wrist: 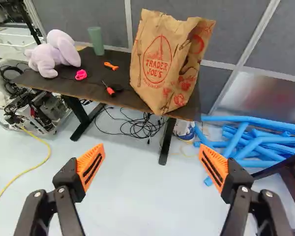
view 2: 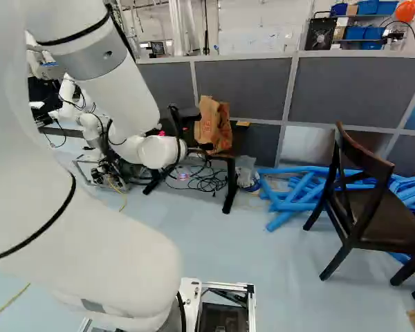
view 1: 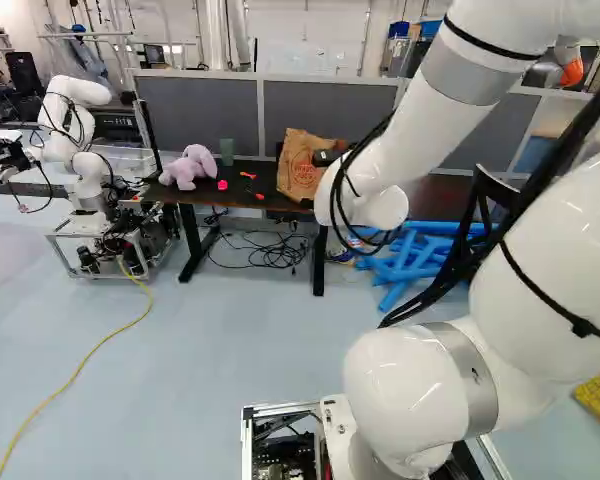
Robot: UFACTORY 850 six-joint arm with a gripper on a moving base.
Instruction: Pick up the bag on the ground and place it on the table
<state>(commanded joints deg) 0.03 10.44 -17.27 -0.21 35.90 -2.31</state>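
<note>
End effector (view 2: 177, 127), bag (wrist: 155, 66) on table (wrist: 96, 83), partitions (wrist: 238, 24)

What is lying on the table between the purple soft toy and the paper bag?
The wrist view shows a pink object, an orange object, a red-handled tool beside a black item, and a green cup farther back.

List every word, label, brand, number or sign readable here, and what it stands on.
"TRADER JOE'S": on the front of the paper bag on the table.
Red print on the bag's side panel: too creased and small to read.
Any other print: too small or blurred to read.
</note>
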